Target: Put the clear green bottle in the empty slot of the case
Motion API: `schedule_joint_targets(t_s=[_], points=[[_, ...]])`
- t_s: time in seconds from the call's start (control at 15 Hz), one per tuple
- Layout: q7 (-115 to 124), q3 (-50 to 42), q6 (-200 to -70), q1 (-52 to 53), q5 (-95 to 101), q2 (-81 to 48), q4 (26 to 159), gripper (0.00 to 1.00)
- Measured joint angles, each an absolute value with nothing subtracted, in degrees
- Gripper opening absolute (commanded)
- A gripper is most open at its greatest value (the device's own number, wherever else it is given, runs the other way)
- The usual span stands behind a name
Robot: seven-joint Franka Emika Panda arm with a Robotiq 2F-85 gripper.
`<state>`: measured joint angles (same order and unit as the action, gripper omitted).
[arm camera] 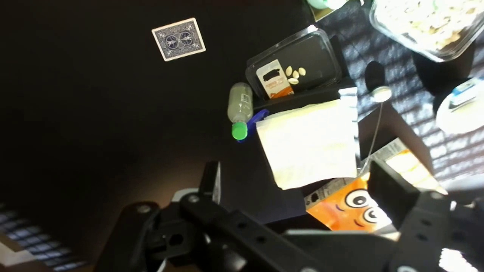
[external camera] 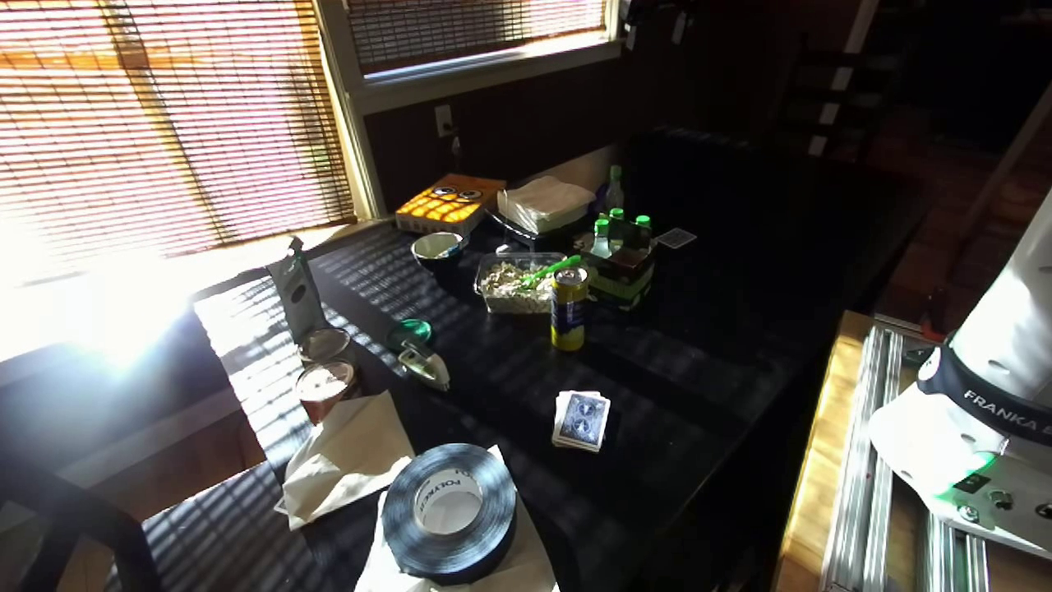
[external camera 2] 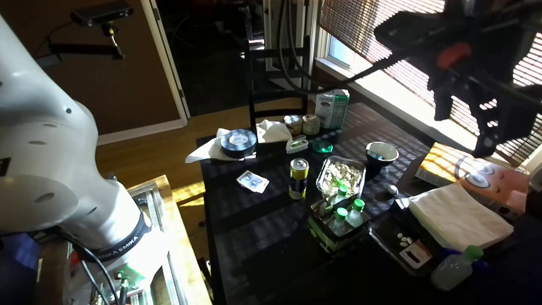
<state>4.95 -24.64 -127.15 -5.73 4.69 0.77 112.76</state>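
Note:
The clear green bottle, pale with a green cap, stands upright on the dark table beside a clear tray. It also shows in an exterior view and the wrist view. The case, a low dark carrier, holds three green-capped bottles; one slot appears without a bottle. The case also shows in an exterior view; only its corner enters the wrist view. My gripper is open and empty. It hangs high above the table's window side in both exterior views, apart from the bottle.
A napkin stack and a clear tray with seeds lie next to the bottle. An orange box lies below the gripper. A salad container and a yellow can stand by the case. A playing card lies flat.

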Motion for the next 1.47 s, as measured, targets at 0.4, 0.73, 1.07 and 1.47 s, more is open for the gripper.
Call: schedule_joint_targets(t_s=[0.4,0.73,1.07,1.47], points=[[6.8,-22.8,-120.6,-12.9,-1.8,-14.9,99.0,1.0],[6.2,-21.3,-119.8,-14.2,-2.5,-15.3,97.8,1.0],[-9.9,-17.8,-112.3,-23.9,-16.2,-19.4,93.6,1.0],[-7.4,-14.9,-119.1,-27.7,-20.8,-30.2,86.5,1.0]])
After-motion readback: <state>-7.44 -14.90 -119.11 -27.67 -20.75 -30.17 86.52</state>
